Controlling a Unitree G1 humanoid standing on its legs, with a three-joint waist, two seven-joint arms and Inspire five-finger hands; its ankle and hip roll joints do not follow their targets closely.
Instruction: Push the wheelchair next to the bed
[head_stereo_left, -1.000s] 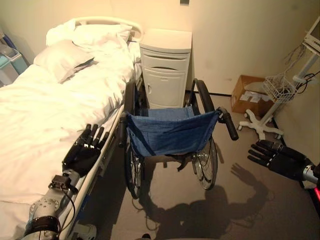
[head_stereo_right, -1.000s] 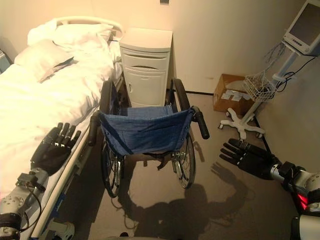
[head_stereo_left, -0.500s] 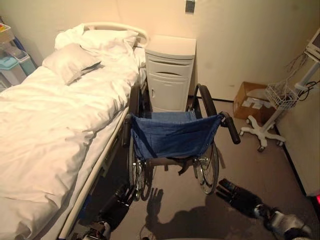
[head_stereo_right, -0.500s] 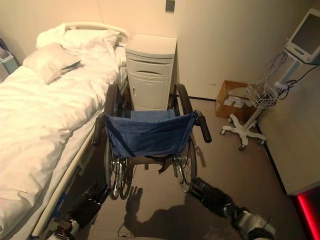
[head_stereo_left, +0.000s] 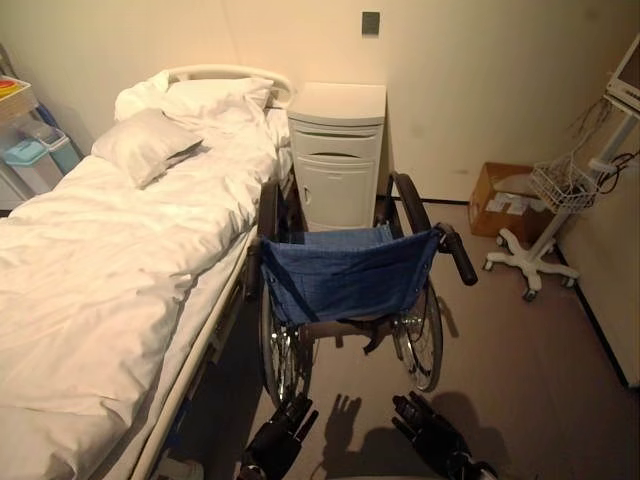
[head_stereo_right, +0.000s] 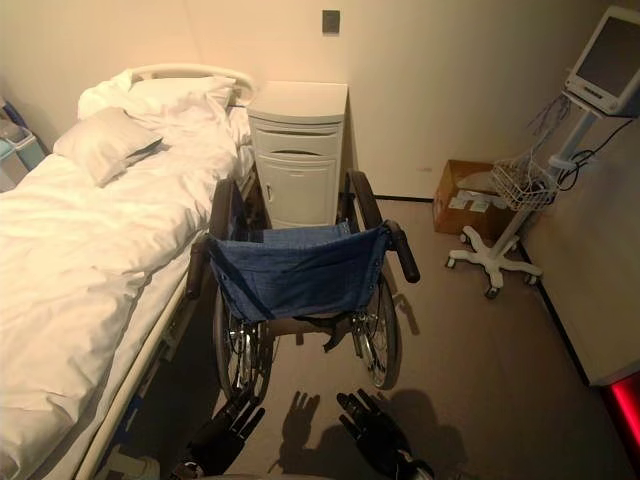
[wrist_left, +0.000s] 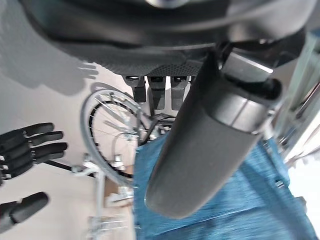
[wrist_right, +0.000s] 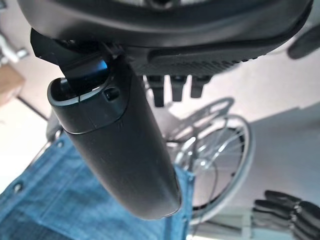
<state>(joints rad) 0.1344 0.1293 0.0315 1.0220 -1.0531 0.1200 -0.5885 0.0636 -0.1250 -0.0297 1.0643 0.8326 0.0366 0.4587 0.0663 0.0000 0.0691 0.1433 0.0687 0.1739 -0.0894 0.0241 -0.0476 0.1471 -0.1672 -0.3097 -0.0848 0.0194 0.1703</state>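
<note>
The wheelchair (head_stereo_left: 350, 275), with a blue fabric back and black push handles (head_stereo_left: 460, 257), stands close alongside the white bed (head_stereo_left: 110, 260), facing the wall. Both my hands hang low behind it, apart from the handles and holding nothing. My left hand (head_stereo_left: 276, 444) is behind the left wheel with fingers straight and spread. My right hand (head_stereo_left: 428, 434) is behind the right wheel (head_stereo_left: 425, 340), also open. In the left wrist view the left thumb (wrist_left: 210, 135) points toward the blue fabric (wrist_left: 260, 200). The right wrist view shows the right thumb (wrist_right: 120, 150) before a spoked wheel (wrist_right: 225, 150).
A white bedside cabinet (head_stereo_left: 335, 150) stands against the wall ahead of the wheelchair. A cardboard box (head_stereo_left: 505, 190) and a wheeled stand with a wire basket (head_stereo_left: 555, 185) are at the right. A pillow (head_stereo_left: 145, 145) lies on the bed; bins (head_stereo_left: 35, 160) sit at far left.
Both hands have dropped from beside the wheelchair's handles and moved inward, low behind its wheels. The camera has shifted; the wheelchair stays by the bed.
</note>
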